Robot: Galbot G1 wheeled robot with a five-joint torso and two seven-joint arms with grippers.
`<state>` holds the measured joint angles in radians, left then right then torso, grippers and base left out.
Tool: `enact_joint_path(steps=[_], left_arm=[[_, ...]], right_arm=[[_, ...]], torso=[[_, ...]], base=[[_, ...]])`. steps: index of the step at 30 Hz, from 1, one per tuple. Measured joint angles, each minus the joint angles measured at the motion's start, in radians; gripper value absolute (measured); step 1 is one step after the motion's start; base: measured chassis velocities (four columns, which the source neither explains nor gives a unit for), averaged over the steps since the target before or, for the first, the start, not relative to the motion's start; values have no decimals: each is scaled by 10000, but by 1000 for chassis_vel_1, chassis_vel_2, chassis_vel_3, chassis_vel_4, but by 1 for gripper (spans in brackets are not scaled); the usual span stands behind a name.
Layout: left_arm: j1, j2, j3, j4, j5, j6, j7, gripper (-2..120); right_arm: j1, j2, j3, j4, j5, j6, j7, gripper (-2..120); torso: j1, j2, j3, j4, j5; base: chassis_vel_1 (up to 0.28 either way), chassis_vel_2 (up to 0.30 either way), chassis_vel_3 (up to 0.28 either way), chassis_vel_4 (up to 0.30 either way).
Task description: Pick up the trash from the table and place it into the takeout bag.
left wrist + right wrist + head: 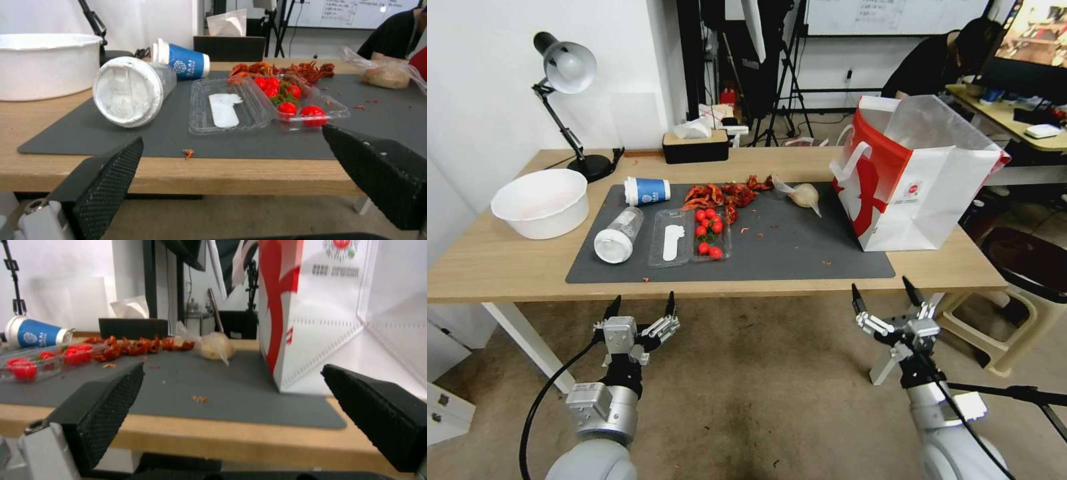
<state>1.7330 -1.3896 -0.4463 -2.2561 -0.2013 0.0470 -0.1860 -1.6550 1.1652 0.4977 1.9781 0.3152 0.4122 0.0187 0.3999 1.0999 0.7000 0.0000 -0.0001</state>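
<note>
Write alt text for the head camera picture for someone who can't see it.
Trash lies on a grey mat on a wooden table: tipped blue-white cup, clear bottle, tomato tray; a white bowl sits left of the mat. A white-and-red takeout bag stands at right. Left tool and right tool hover open before the table edge.

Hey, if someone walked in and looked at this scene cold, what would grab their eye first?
Probably the big white and red takeout bag standing open at the right end of the table. Next, the red litter on the dark mat: crayfish shells and an open clear tray of cherry tomatoes. Both grippers, left and right, hang open just in front of the table's near edge.
</note>
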Motion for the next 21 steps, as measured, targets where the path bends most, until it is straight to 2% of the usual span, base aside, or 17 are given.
enact_joint_path(steps=[15,21], left_arm=[[-19,-14,20,44,-19,-9,0,100],[-37,-18,11,66,-18,-19,0,100]], right_arm=[[68,78,-209,-21,95,-551,98,100],[927,46,-610,-17,23,-1224,146,100]], torso=[[1,0,1,-1,0],[2,0,0,-1,1]], base=[[0,0,0,0],[0,0,0,0]])
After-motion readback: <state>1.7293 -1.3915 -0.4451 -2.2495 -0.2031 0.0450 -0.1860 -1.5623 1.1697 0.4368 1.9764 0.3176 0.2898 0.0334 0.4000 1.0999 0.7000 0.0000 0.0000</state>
